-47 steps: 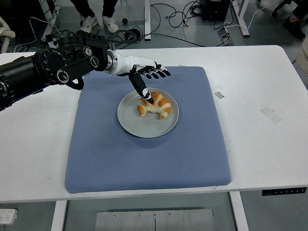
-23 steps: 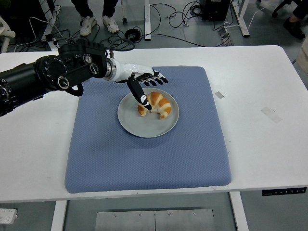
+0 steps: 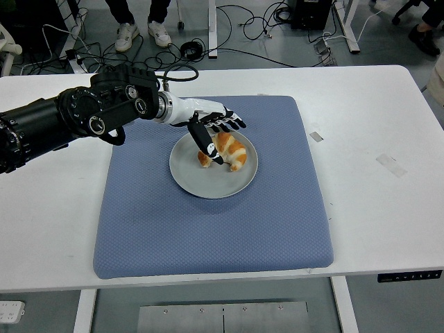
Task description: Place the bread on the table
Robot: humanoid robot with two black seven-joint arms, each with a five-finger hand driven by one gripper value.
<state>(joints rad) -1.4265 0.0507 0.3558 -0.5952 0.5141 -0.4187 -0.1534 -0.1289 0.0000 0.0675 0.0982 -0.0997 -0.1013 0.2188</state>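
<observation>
A golden croissant (image 3: 229, 149) lies on a round grey plate (image 3: 208, 179) in the middle of a blue mat (image 3: 208, 229). My left hand (image 3: 214, 132) reaches in from the left and hovers right over the croissant's left end. Its fingers (image 3: 232, 122) are spread along the far side of the bread, and the thumb (image 3: 207, 142) points down on the near left side, touching or almost touching the crust. The hand has not closed on the bread. The right arm does not show.
The blue mat covers the table's centre, with bare white table (image 3: 388, 139) on both sides. Two bits of tape (image 3: 390, 164) lie on the right. Cables and a person's feet (image 3: 128, 35) show on the floor beyond the far edge.
My left arm has shifted down and a little right, bringing the hand lower and closer around the croissant. The croissant and plate have not moved.
</observation>
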